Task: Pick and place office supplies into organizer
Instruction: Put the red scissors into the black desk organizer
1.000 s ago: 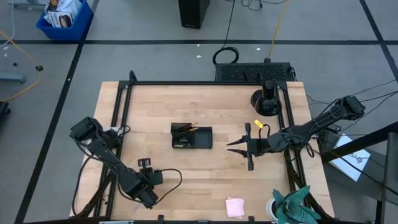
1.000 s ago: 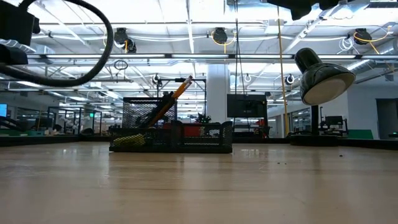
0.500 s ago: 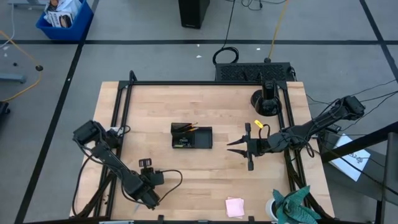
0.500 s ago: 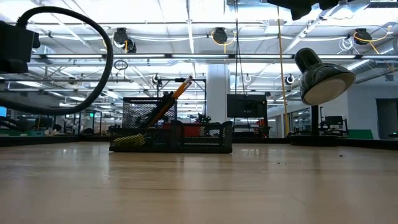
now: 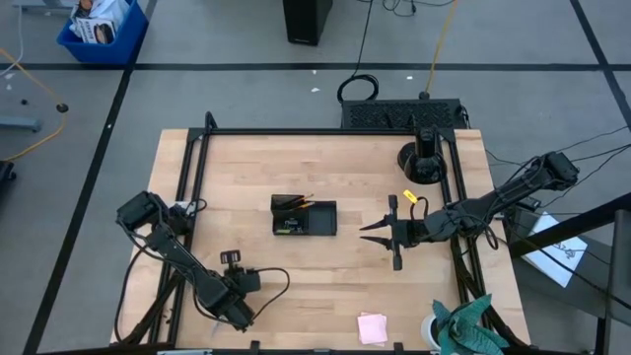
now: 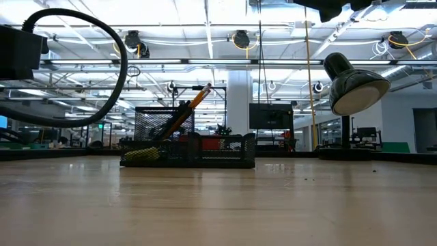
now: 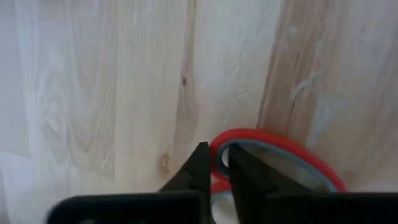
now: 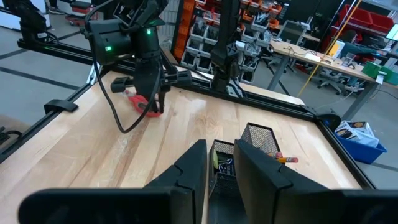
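Left claw down on the red-handled scissors

We see our left claw (image 7: 216, 163) at the near left of the surface (image 5: 325, 168), fingers pinched on a loop of the red-handled scissors (image 7: 280, 163) lying flat. Our right claw (image 5: 383, 231) hovers right of the organizer (image 5: 304, 217), fingers slightly apart, holding nothing. Orange pencils (image 6: 186, 109) lean in the organizer; the pink sticky-note pad (image 5: 372, 327) lies at the near edge.

My counter (image 5: 325, 266) is pale wood with streaky grain and a smooth, faintly sheeny finish. The organizer (image 5: 305, 217) is matt black wire mesh. The scissors (image 7: 280, 162) handle under my left pincer (image 7: 216, 163) looks like glossy red plastic with a grey lining. My fingers (image 7: 198, 168) are matt black.
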Controlling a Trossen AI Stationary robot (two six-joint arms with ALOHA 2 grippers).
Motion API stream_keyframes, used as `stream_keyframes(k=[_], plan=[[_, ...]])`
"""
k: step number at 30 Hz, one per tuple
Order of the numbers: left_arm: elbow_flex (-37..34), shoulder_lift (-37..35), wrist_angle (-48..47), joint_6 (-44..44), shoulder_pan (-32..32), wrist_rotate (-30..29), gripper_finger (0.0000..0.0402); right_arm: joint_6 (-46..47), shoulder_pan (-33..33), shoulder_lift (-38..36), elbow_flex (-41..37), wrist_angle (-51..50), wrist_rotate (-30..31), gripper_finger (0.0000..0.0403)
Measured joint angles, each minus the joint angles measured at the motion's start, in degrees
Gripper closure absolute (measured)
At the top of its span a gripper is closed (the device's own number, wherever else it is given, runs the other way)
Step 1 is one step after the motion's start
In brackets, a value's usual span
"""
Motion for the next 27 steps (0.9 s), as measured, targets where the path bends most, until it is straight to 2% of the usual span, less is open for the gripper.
stream_keyframes(k=[3,11,27], plan=[[0.0,0.0,0.2,-0.3,0.0,-0.3,0.0396,0.0,0.0,0.0,0.0,0.0,0.0,0.033],[0.0,0.2,-0.3,-0.6,-0.6,-5.8,0.04,0.0,0.0,0.0,0.0,0.0,0.0,0.033],[-0.1,0.2,-0.3,-0.9,-0.5,-5.7,0.0399,0.0,0.0,0.0,0.0,0.0,0.0,0.033]])
